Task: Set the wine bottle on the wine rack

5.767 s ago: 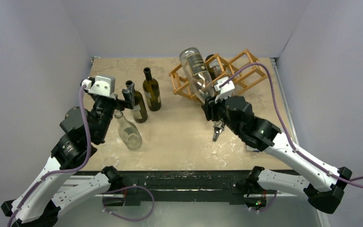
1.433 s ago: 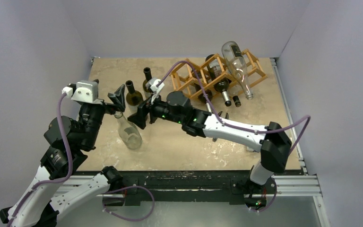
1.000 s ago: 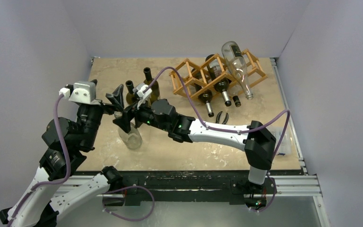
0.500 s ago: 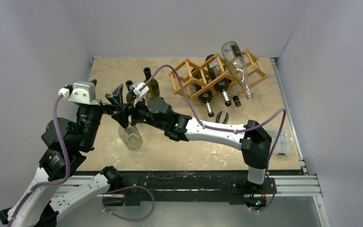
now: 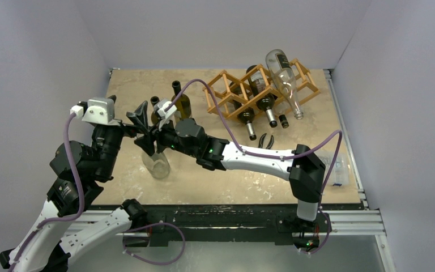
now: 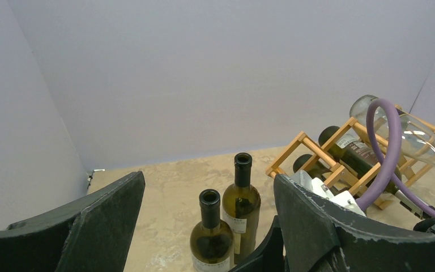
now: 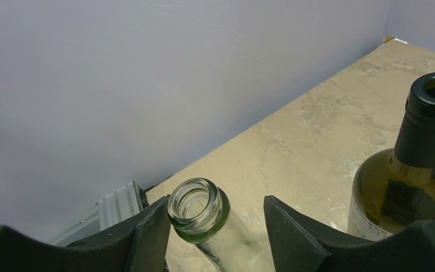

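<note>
- The clear bottle [image 7: 199, 211] stands on the worktop [image 5: 204, 184] at the near left, well apart from the wine rack [image 6: 286, 152] at the far right.
- The right jaws straddle its neck just under the lip. One side looks to be touching and a gap shows on the other, so I cannot tell whether they are biting.
- Smooth glass held that high could slip or swing once lifted, with the heavy body hanging below.
- The left jaws are spread wide, grasping nothing, much higher than that same neck. A careless lift could clip them.
- A green bottle [image 7: 425, 147] stands close by. A low sweep toward the rack would topple it.
- The purple cable [image 5: 204, 85] arches near the rack and could snag.
- The rack already carries bottles, one lying slanted on top. A nudge on arrival may roll it off.
</note>
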Available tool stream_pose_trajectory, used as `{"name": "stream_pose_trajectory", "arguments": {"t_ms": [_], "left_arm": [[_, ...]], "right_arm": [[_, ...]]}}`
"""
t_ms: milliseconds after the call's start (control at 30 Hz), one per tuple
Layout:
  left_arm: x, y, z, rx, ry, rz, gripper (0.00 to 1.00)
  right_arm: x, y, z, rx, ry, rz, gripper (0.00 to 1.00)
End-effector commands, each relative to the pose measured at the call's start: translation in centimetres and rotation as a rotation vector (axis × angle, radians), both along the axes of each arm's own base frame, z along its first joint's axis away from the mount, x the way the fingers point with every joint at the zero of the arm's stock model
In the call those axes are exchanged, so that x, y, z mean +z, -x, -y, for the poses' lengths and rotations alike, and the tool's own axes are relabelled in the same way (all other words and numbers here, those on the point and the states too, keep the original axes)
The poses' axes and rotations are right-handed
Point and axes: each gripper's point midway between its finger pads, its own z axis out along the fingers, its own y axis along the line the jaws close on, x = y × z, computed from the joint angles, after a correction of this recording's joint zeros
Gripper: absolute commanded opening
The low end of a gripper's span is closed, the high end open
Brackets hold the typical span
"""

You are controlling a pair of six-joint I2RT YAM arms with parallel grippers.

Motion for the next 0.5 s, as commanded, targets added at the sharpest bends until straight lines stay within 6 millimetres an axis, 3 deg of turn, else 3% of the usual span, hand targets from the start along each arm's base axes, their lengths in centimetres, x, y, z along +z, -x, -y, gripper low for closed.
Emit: {"name": "stream_pose_trajectory", "arguments": {"t_ms": [0,233,400,467], "left_arm": [[1.1,0.0,-0.3,0.014,0.018,0.030,0.84],[1.1,0.0,-0.4,0.016,0.018,0.032,0.84],[1.1,0.0,-0.4,0.016,0.018,0.032,0.84],[1.1,0.0,-0.4,0.017,0.017,0.032,0.84]], "right_arm": [[1.9,0.4,-0.7,0.037,-0.032,0.027,0.64],[1.9,0.2,-1.0,0.029,-0.032,0.022,0.52],[2.3,0.0,-0.5,0.015,-0.038,0.025,0.30],[2.6,-0.6,0.4,-0.029,-0.034,0.035,0.16]]}}
